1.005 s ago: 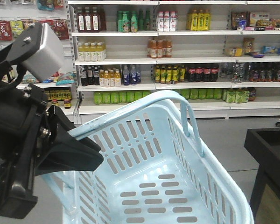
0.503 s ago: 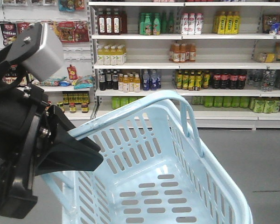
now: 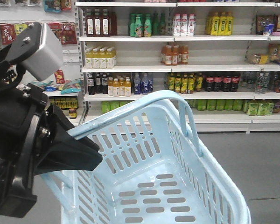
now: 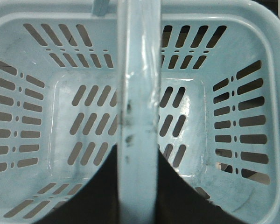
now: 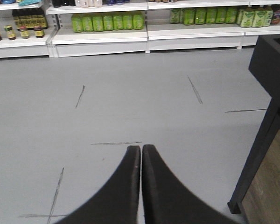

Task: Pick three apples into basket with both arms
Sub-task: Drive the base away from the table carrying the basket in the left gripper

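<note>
Bare-floored basket [image 3: 130, 140], left tool [image 4: 136, 151] tight around its hoop handle [image 4: 137, 93]; right tool [image 5: 141, 148] fully closed on nothing.

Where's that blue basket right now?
In the front view the basket hangs low and centre, before the drink shelves; the left arm beside it has its jaws closed on the handle.

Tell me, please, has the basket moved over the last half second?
Yes. Against the shelves behind, the basket has shifted right: the shelf post now stands further left in the front view.
</note>
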You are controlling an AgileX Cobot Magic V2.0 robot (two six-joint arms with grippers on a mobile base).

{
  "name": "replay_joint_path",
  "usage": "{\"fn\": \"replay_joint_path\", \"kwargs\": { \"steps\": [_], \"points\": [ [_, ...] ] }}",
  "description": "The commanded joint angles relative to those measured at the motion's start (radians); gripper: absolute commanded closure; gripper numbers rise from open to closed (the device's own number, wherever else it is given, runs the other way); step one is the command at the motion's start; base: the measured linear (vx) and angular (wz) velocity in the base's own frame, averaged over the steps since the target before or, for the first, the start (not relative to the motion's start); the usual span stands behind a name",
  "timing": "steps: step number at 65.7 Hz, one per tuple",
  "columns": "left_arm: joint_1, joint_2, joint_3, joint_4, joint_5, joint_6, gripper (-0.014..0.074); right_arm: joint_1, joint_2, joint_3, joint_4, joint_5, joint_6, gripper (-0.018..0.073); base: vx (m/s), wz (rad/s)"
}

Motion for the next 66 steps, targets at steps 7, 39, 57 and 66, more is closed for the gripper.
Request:
{"fn": "replay_joint_path", "kwargs": {
  "steps": [7, 39, 57, 66],
  "points": [
    [-0.004, -0.026, -0.033, -0.059, -0.066, -0.009, 0.0604, -0.006, -0.009, -0.003, -0.001, -0.073, -0.008, 0.0564, 0.21, -0.22],
    [-0.004, -0.026, -0.033, -0.059, -0.066, -0.009, 0.0603, -0.006, -0.009, -0.003, -0.001, -0.072, -0.008, 0.0564, 0.18, -0.40],
    [-0.004, -0.026, -0.033, -0.058, -0.074, -0.009, 0.0603, -0.006, -0.009, -0.003, -0.001, -0.071, -0.008, 0.0564, 0.15, -0.52],
    [-0.004, -0.028, -0.033, -0.059, -0.078, -0.009, 0.0603, -0.006, -0.009, -0.003, -0.001, -0.071, -0.008, 0.0564, 0.10, -0.17]
  ]
}}
